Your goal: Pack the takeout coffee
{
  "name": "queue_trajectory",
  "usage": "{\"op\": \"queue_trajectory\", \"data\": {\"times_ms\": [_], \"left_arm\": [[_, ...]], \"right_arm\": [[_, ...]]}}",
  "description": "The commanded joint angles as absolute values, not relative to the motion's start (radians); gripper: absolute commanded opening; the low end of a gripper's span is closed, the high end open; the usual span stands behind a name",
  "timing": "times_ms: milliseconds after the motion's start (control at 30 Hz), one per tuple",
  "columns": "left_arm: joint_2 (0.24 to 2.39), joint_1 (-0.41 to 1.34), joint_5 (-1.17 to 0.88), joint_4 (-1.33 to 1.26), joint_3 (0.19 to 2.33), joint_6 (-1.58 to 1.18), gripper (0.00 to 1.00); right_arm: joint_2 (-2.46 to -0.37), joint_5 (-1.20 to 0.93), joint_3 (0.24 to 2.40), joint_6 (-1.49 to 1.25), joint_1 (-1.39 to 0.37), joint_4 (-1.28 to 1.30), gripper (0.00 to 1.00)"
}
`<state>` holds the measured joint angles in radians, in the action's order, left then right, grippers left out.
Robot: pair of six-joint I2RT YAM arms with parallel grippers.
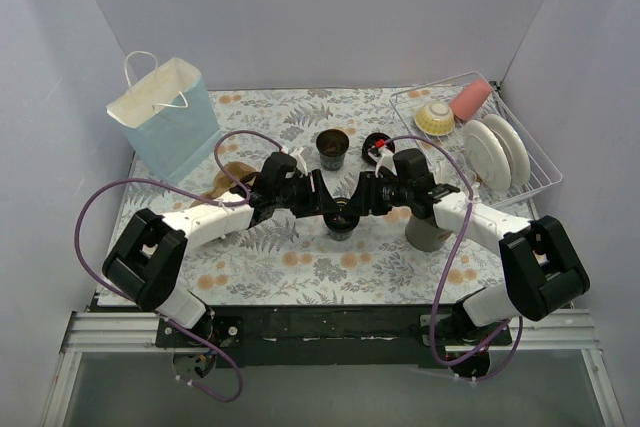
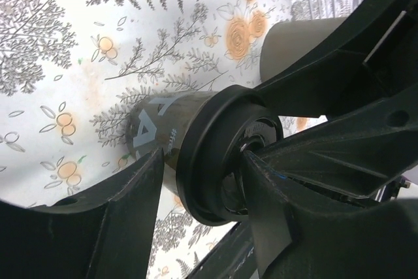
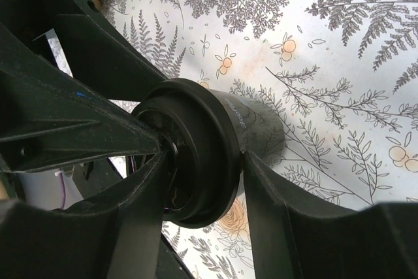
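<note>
**Clerk:** Now, entry one?

**Keeper:** Lidded cup (image 1: pixel 340 217): smoky plastic, white lettering, round black lid. It stands upright on the table (image 1: pixel 280 267) near the middle, between the two arms.

**Clerk:** Grippers?

**Keeper:** The left gripper (image 2: pixel 204 161) has one finger against the wall just under the lid rim and the other across the lid's top. The right gripper (image 3: pixel 202 155) is set the same way from the opposite side. The fingers of both stand part-way apart and look to be touching, but whether either truly clamps cannot be told.

**Clerk:** Handling?

**Keeper:** Judged light and thin-walled. The plastic would likely dent under a hard squeeze, and the lid is probably only pressed on, so it may pop off if levered. The stiffest hold is probably the band just below the rim, where the lid braces the wall. Keep it upright, since the contents cannot be seen.

**Clerk:** Other stock?

**Keeper:** An open cup (image 1: pixel 332 147) further back, with a loose lid (image 1: pixel 377 143) just beside it — softer at the mouth until capped. A paper bag (image 1: pixel 170 117) stands at the far left, well apart from both cups.
</note>
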<state>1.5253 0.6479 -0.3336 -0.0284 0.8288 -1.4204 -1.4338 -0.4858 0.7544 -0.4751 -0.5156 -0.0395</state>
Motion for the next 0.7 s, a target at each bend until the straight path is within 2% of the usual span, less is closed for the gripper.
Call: {"op": "queue_trajectory", "data": {"times_ms": [0, 367, 500, 667], "left_arm": [[1.499, 0.620, -0.307, 0.189, 0.899, -1.381, 0.50], [1.425, 0.575, -0.377, 0.206, 0.877, -1.350, 0.56], [1.407, 0.569, -0.400, 0.176, 0.854, -1.351, 0.53], [1.410, 0.568, -0.408, 0.143, 0.815, -1.358, 0.45]], "right_arm": [[-1.489, -0.354, 0.689, -0.400, -0.537, 0.084, 0.46], [-1.514, -0.351, 0.684, -0.391, -0.535, 0.077, 0.46], [-1.513, -0.344, 0.681, -0.390, -0.535, 0.080, 0.46], [-1.506, -0.350, 0.672, -0.391, -0.535, 0.074, 0.46]]}}
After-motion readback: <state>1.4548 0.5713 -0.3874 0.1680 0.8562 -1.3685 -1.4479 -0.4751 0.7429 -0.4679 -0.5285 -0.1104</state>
